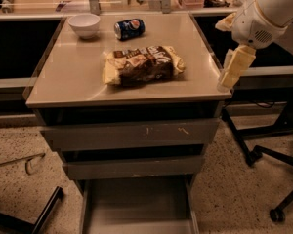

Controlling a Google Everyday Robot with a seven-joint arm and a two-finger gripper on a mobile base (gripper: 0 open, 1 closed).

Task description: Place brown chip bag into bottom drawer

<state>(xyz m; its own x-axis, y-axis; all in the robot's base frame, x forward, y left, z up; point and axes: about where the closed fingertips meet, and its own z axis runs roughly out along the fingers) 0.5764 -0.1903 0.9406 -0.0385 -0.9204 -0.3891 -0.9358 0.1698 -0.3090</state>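
Observation:
The brown chip bag (142, 65) lies flat in the middle of the tan cabinet top (78, 82), dark brown with pale yellow ends. The bottom drawer (136, 206) is pulled out below the two upper grey drawers, and its flat grey floor is bare. My gripper (233, 68) hangs from the white arm at the right edge of the cabinet top, right of the bag and apart from it. It holds nothing that I can see.
A blue soda can (130, 28) lies on its side behind the bag, and a white bowl (85, 24) stands at the back left. Office chair legs (263, 155) stand on the floor to the right. A black chair base (44, 213) is at the lower left.

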